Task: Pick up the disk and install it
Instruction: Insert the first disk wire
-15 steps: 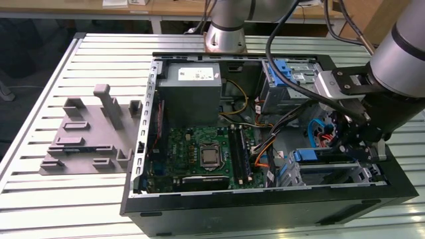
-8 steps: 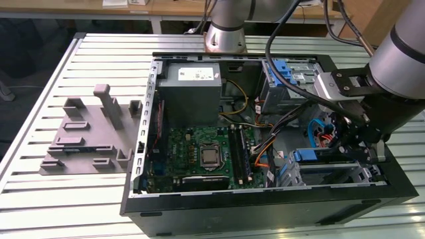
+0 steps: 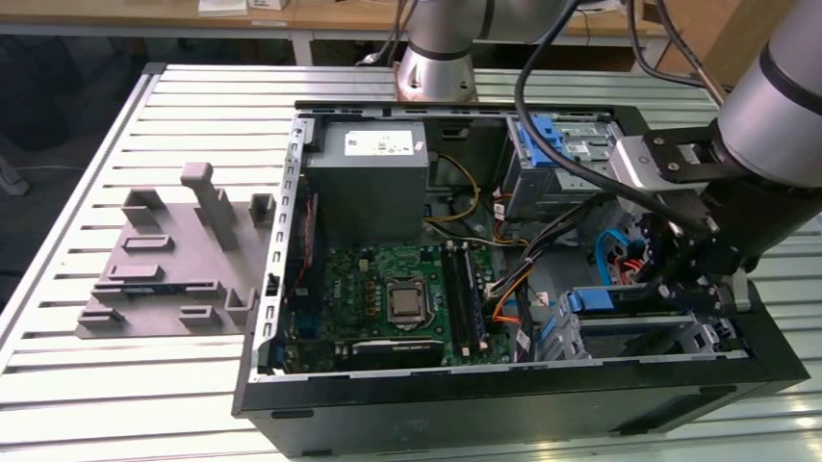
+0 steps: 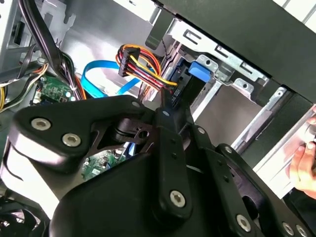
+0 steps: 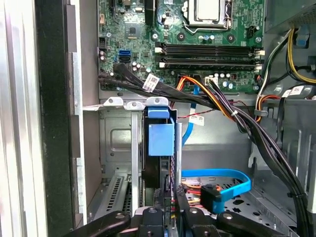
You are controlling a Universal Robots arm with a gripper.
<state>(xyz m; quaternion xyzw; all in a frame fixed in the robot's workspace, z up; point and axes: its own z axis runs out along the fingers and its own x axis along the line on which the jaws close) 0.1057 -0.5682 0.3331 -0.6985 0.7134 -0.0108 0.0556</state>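
Note:
The disk [image 5: 160,139] stands on edge in the metal bay [image 5: 116,143] at the case's front corner, its blue carrier tab facing the motherboard. In the exterior view the disk [image 3: 627,300] shows as a blue-railed slab in the lower bay at that view's right. My gripper [image 3: 687,287] reaches down into the case right over it. In the first wrist view my gripper [image 5: 165,210] has its black fingers close on either side of the disk's near edge, part open. In the second wrist view the gripper [image 4: 172,106] points at the blue tab of the disk [image 4: 200,71].
The open case holds a motherboard [image 3: 385,298], a grey power-supply box [image 3: 372,183] and an upper blue-latched cage [image 3: 559,154]. Cable bundles [image 5: 222,103] and a blue flat cable [image 5: 222,180] run close beside the bay. A grey fixture [image 3: 167,260] lies on the slatted table. A hand [image 4: 303,165] is at the case's outside.

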